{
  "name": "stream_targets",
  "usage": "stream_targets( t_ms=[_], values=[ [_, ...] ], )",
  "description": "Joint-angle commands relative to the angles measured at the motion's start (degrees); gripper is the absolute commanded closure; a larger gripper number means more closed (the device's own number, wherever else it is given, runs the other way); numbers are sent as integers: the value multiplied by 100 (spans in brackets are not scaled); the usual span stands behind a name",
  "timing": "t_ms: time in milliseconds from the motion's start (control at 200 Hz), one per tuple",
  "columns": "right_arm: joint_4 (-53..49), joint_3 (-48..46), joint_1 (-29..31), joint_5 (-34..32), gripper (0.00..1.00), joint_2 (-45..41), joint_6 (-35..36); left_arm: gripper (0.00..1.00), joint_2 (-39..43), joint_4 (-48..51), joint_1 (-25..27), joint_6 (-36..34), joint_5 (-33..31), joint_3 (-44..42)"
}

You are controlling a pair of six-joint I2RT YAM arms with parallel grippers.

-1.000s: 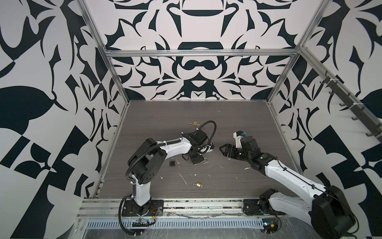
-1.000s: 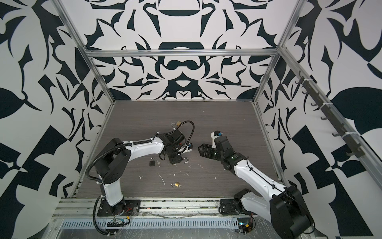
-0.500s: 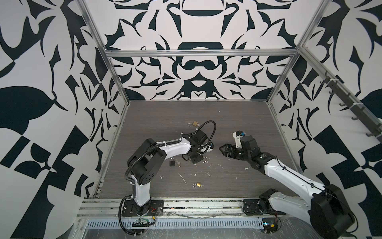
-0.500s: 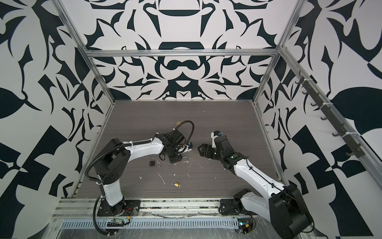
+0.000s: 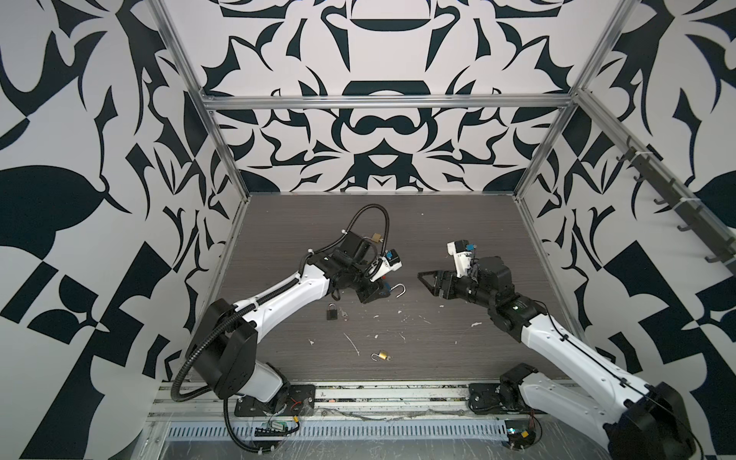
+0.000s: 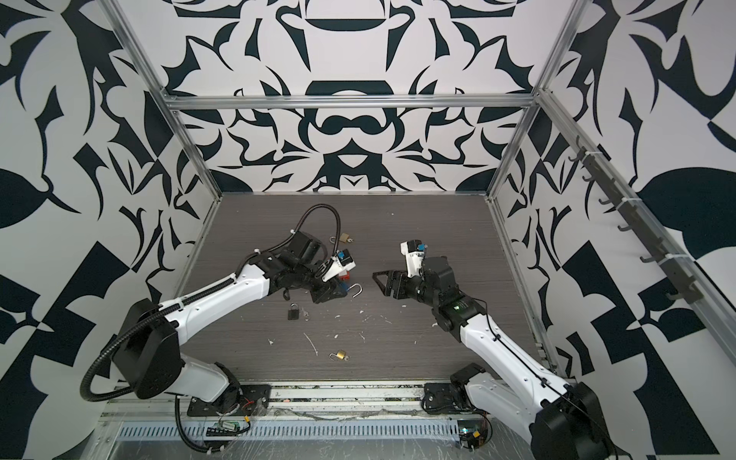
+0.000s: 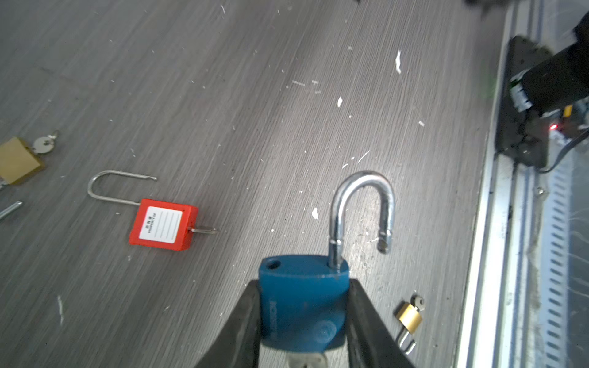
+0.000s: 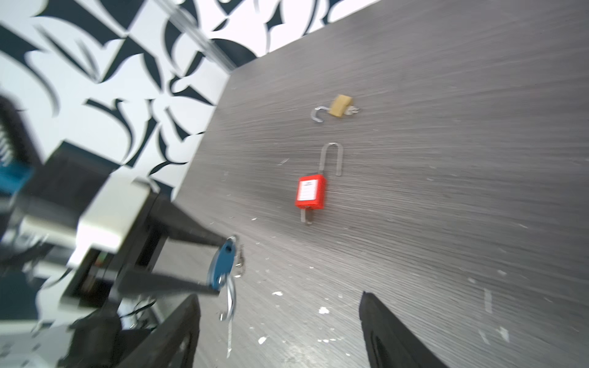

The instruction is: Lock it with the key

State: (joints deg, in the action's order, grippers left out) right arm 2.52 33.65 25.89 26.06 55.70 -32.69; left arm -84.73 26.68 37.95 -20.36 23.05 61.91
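Note:
A blue padlock sits between the fingers of my left gripper, which is shut on its body. Its silver shackle stands open and swung out, pointing away from the wrist. A silver key sticks out of the padlock's underside, between the fingers. In both top views the shackle points at my right gripper, a short gap away. The right gripper is open with nothing in it, and the blue padlock hangs just off one of its fingers.
A red padlock lies open on the table with a key in it. Brass padlocks lie at the back and near the front. A black padlock lies beside the left arm. White scraps litter the table.
The left jaws have closed in onto the blue padlock. The right gripper has edged slightly toward the shackle.

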Motion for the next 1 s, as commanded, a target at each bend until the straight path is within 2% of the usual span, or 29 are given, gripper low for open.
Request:
stream_targets(
  t_ms=[0, 105, 275, 430, 995],
  values=[
    [368, 396, -21, 1042, 21, 129, 193, 86, 120, 185, -260, -87, 1089, 193],
    [275, 586, 52, 1534, 21, 370, 192, 86, 149, 350, -280, -362, 1125, 282],
    [-143, 859, 376, 1681, 22, 715, 514, 89, 231, 347, -280, -578, 1195, 243],
    [-660, 1165, 644, 1509, 27, 1098, 800, 90, 324, 294, -280, -592, 1329, 190],
    [-670, 1149, 652, 545, 56, 1288, 981, 90, 421, 243, -274, -566, 1366, 181]
  ],
)
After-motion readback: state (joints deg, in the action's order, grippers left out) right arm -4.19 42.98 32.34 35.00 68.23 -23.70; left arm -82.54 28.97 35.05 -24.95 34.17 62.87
